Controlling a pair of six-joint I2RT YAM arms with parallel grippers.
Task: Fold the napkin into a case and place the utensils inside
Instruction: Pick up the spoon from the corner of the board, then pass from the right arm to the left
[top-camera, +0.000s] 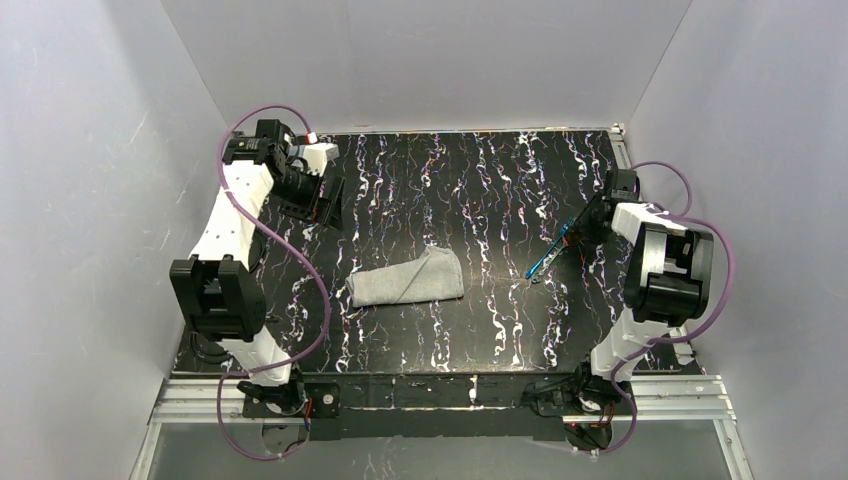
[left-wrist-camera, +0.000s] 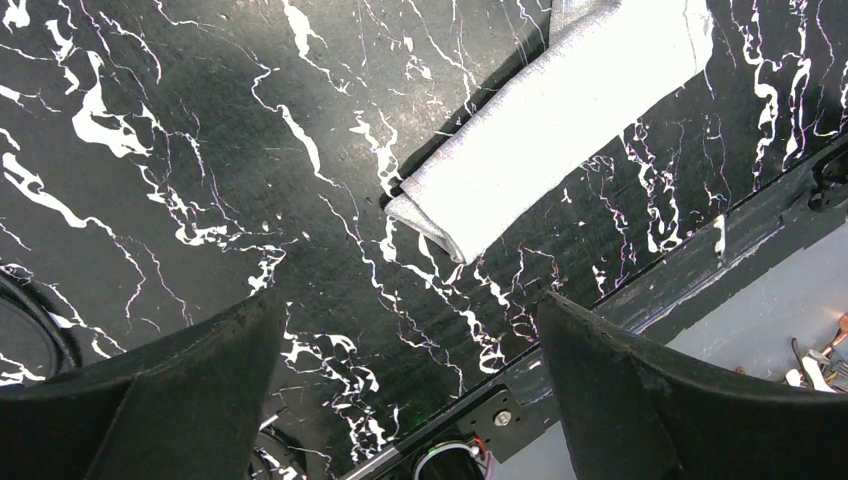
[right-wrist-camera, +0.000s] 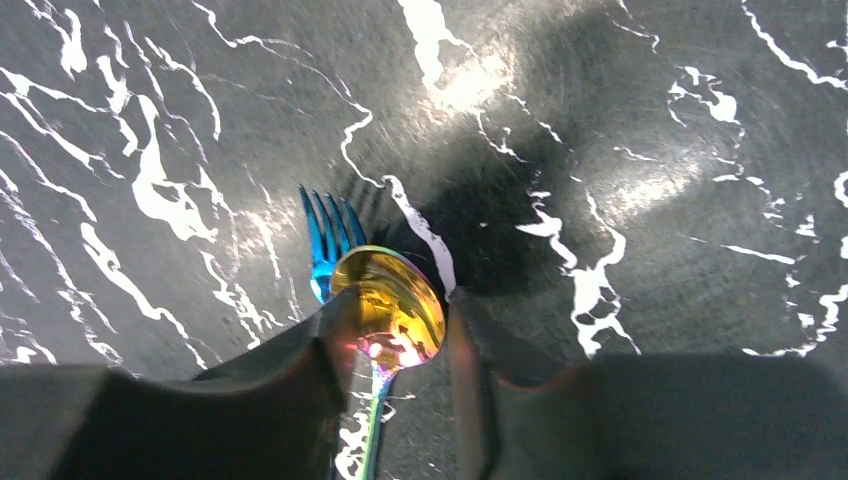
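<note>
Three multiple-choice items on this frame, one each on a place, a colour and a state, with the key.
1. Where does the napkin lie?
A) against the back wall
B) folded, mid-table
C) draped over an arm

2. What colour is the fork?
A) red
B) black
C) blue

3. How is the left gripper?
A) open, empty
B) shut on the napkin
C) shut on the fork

Key: 1 B, the top view shows it folded in the middle; 2 C, blue tines beside the gold spoon; 3 A, fingers wide apart, nothing between.
</note>
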